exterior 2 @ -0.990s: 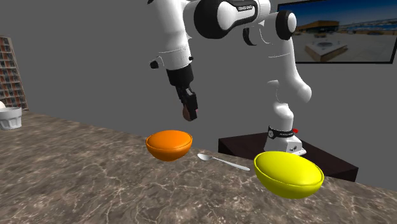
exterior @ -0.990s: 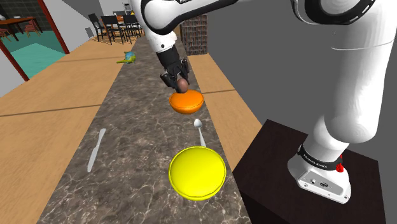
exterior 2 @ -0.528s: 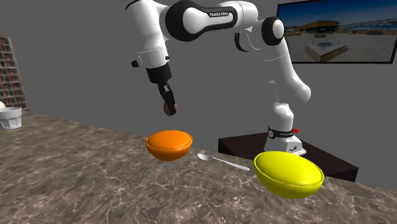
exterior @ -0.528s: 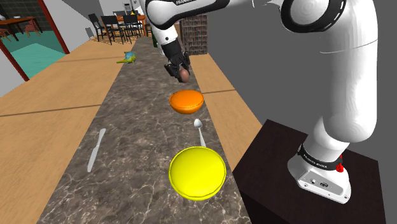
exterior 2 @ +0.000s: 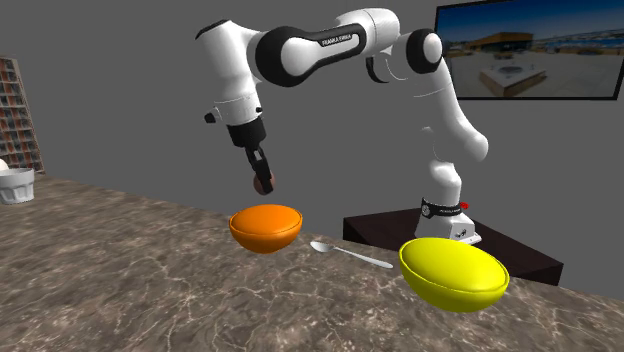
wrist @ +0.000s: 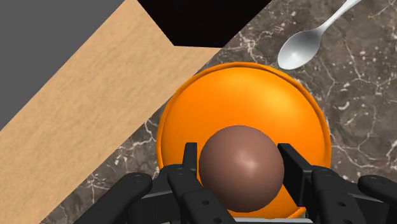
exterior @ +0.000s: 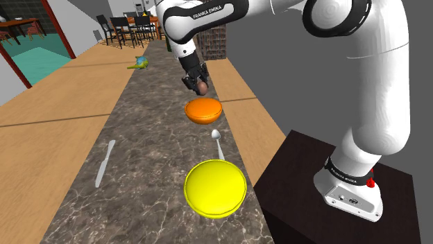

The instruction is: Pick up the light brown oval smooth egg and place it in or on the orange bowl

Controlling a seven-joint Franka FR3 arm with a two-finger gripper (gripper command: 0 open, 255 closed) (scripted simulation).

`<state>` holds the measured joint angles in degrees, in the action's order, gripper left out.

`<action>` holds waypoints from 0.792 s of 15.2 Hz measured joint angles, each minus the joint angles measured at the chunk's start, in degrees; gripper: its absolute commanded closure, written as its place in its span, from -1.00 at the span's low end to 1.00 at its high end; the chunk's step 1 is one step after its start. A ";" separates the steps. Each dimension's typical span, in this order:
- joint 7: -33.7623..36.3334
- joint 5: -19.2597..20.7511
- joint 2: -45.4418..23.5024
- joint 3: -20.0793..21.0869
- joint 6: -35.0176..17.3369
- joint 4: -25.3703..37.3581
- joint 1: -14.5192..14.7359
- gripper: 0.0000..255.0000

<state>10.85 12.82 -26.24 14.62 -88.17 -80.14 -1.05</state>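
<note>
Clenching the brown egg (wrist: 240, 167), the tool (exterior 2: 263, 183) has slid across and dipped, so the egg hangs at twelve o'clock above the orange bowl (exterior 2: 265, 230); release looks near.

FRANKA EMIKA stands in white letters on a dark joint of the arm (exterior: 208, 12), at the top middle of the shoulder view, and on the same joint in the upper middle of the second exterior view. A black band (exterior: 349, 175) at the arm's foot bears white lettering too small to read
</note>
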 measured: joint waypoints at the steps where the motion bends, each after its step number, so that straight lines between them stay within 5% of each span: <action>1: 0.09 0.04 -0.10 -0.02 -0.70 -0.61 -0.05 1.00; 12: 0.71 0.27 -0.88 -0.12 -4.62 -3.81 -0.20 1.00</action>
<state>11.56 13.09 -27.12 14.50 -92.80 -83.95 -1.25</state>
